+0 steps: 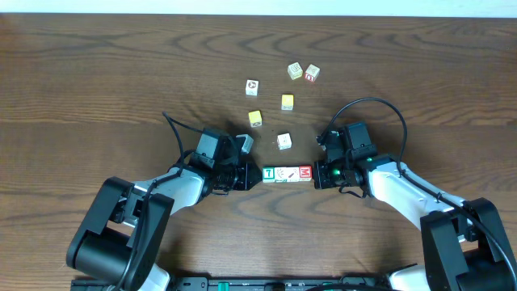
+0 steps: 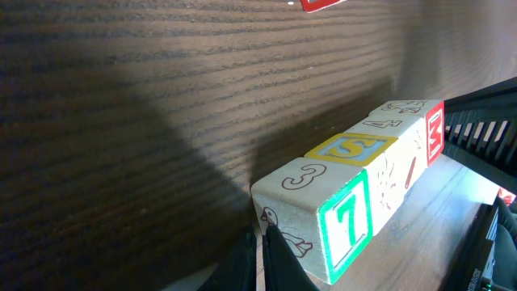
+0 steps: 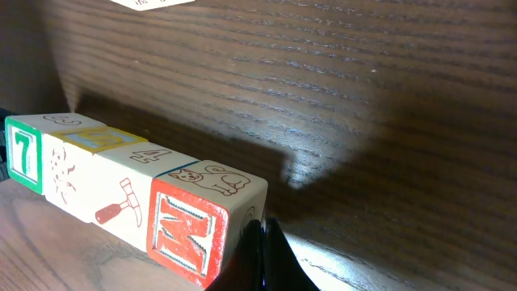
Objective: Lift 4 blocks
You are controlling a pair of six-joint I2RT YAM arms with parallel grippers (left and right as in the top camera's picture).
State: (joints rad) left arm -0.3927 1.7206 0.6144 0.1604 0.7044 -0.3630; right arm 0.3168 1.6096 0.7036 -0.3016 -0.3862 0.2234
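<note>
Left gripper (image 1: 254, 176) and right gripper (image 1: 317, 175) are both closed tight, fingers together. Each presses one end of the row of four blocks (image 1: 287, 173) squeezed between them, mid-tabletop (image 1: 97, 73) toward the near edge. Left touches the 7 block (image 2: 347, 225), right the M block (image 3: 187, 234); two picture blocks (image 3: 121, 198) sit between. Whether the row clears the wood is unclear. Six loose cubes (image 1: 283, 141) lie scattered toward the far edge, apart.

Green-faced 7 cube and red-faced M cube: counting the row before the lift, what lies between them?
Two white-faced wooden picture cubes, touching in line between the green-faced 7 cube and the red-faced M cube; the overhead view shows it.
</note>
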